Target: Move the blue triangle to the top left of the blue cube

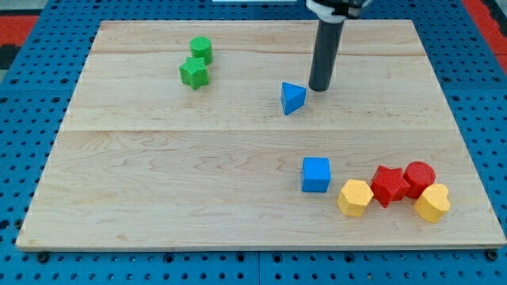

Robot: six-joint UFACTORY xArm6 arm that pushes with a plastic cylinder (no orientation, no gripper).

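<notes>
tabletop [158, 182]: pale wooden board with visible plank seams, filling most of the view; blue perforated surface around it on all sides.

rod: dark, straight, near upright, entering from the view's top right of centre. my tip [320, 89] rests on the board just to the right of the blue triangle and slightly above it in the view; whether it touches the block cannot be told. there is no hand on this arm, so nothing is grasped or clenched.

blue cube [316, 174]: lower right part of the board, standing alone, just left of the yellow and red group.

red star [390, 184]: in the lower right cluster, touching or nearly touching the red cylinder on its right.

red cylinder [419, 177]: upright, right of the red star, just above the right-hand yellow block.

yellow hexagonal block [355, 197]: just right of and below the blue cube, close against the red star's left side.

yellow block [432, 203]: rightmost of the cluster, shape unclear, near the board's right edge.

blue triangle [292, 97]: near the board's centre top, well apart from the blue cube, above it and slightly to its left in the view.

green star [193, 73]: upper left area, touching the green cylinder.

green cylinder [201, 49]: upright, just above the green star.
</notes>
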